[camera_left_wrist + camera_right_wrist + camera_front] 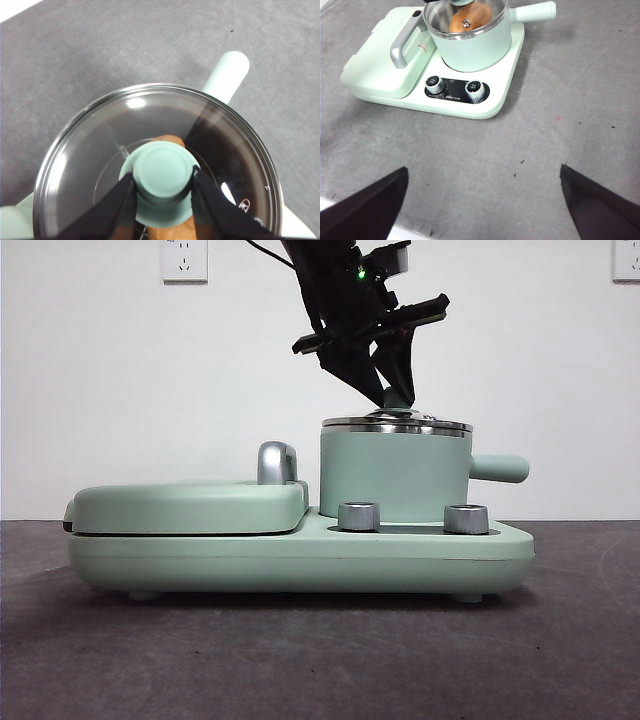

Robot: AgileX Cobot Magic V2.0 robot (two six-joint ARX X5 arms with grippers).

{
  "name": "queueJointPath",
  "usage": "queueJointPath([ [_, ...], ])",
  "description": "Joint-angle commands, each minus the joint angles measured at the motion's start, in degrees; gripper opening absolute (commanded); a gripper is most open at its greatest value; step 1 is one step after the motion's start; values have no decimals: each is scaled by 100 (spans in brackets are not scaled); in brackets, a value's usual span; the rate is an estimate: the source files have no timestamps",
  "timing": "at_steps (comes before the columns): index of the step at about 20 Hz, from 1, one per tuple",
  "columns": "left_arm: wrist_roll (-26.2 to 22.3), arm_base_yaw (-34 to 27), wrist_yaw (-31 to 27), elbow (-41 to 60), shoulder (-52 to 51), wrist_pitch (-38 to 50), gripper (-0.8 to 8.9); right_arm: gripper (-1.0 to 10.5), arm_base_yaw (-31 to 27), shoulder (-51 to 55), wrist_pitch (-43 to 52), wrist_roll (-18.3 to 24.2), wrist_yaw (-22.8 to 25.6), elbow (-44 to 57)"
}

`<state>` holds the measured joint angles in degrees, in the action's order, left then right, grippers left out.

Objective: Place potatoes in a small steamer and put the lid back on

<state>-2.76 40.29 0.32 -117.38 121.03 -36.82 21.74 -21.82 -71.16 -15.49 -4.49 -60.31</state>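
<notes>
The mint-green steamer pot [395, 475] stands on the cooker base, its stubby handle [498, 468] pointing right. The glass lid [100, 145] rests on the pot's steel rim [397, 423]. My left gripper [393, 395] comes down from above and is shut on the lid's green knob [162, 172], one jaw on each side. The orange-brown potato [170, 141] lies inside the pot, seen through the glass and also in the right wrist view [475, 15]. My right gripper [482, 200] is open and empty, well away from the cooker over the grey table.
The flat mint-green griddle cover [190, 505] with a steel handle [276, 462] lies left of the pot on the same base [300, 555]. Two steel dials [359, 516] [466, 518] sit at the base's front. Grey table [545, 125] surrounds it.
</notes>
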Motion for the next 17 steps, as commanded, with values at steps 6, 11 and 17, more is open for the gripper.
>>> queueJointPath([
  [6,-61,59,7,-162,280,-42,338,482,26,-9,44,-59,0,-37],
  [11,33,55,7,-450,256,-337,481,482,26,-9,48,-59,4,-37],
  [17,76,2,7,-1351,-382,-1663,480,482,26,-9,221,-55,-17,-37],
])
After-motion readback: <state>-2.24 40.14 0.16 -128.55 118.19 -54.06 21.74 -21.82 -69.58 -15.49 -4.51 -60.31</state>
